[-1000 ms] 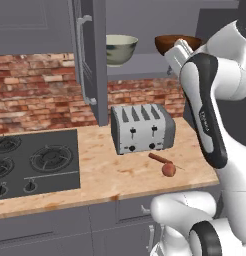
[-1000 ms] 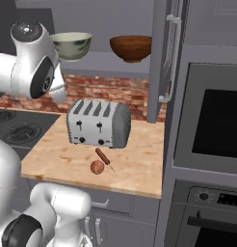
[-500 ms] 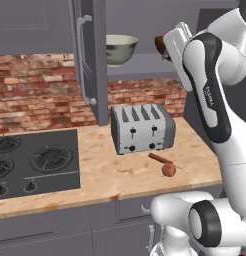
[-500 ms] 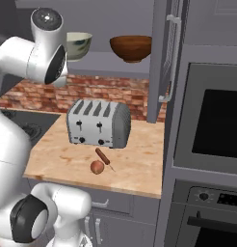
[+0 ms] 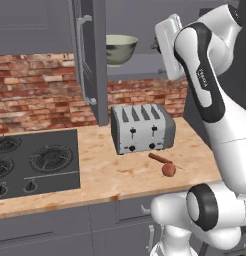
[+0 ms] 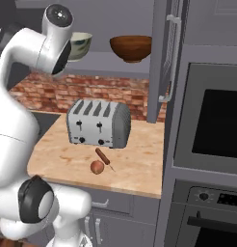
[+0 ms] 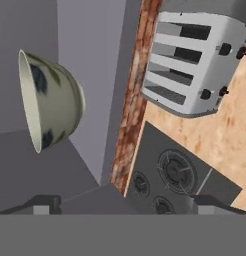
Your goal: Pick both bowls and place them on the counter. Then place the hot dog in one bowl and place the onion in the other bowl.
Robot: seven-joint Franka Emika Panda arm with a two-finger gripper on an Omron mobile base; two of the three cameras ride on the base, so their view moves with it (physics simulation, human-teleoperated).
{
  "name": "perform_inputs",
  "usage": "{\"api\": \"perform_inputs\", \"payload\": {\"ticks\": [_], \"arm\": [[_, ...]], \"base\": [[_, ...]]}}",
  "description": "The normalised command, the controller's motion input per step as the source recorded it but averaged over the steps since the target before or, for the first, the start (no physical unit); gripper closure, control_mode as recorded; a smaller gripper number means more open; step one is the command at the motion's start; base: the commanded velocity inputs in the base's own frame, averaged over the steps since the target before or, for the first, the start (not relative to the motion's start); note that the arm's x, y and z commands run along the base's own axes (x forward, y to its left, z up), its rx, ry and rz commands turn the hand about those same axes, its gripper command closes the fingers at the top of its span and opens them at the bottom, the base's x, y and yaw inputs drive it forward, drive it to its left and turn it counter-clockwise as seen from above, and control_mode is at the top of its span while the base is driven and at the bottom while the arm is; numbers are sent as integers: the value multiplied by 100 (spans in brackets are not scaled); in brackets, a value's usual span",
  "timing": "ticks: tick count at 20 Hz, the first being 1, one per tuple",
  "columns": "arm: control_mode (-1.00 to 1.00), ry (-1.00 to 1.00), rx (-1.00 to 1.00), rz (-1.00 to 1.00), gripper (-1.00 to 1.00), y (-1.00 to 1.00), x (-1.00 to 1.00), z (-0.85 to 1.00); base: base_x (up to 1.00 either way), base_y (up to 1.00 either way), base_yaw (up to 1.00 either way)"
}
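On the open cabinet's shelf stand two bowls: a pale grey-green bowl [image 5: 120,49] [image 6: 81,43] and a dark reddish-brown bowl [image 6: 131,47]. In the hand view the pale bowl [image 7: 50,100] appears rolled on its side, up and to the left of my gripper [image 7: 126,203], which is open, holds nothing and is clear of the bowl. My hand [image 5: 167,45] hangs at shelf height just right of the pale bowl. Down on the tan counter [image 5: 105,175] [image 6: 135,169], the thin hot dog [image 5: 159,158] [image 6: 102,156] lies beside the small round onion [image 5: 169,170] [image 6: 97,167].
A silver toaster [image 5: 142,128] [image 6: 98,124] [image 7: 195,65] stands behind the hot dog against the brick wall. A black stove top [image 5: 32,162] [image 7: 180,175] lies to the left. The open cabinet door [image 5: 90,55] [image 6: 164,58] hangs over the counter, and an oven [image 6: 212,130] fills the right.
My arm has lifted and swung left along the shelf, so the hand now sits nearer the pale bowl. The gripper stayed open; bowls, hot dog and onion have not moved.
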Motion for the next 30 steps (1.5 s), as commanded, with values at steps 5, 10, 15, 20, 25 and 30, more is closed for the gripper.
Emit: {"api": "perform_inputs", "payload": {"ticks": [5,10,15,20,25,30], "arm": [[-100,0,14,0,-100,16,54,1],[-100,0,3,-1,-100,18,61,4],[-100,3,0,-1,-100,20,41,-4],[-100,0,0,-1,-100,3,59,3],[-100,5,0,-2,-100,4,53,-2],[-100,8,0,-1,-100,11,46,-3]], "base": [[0,0,0],[0,0,0],[0,0,0],[0,0,0],[0,0,0],[0,0,0]]}}
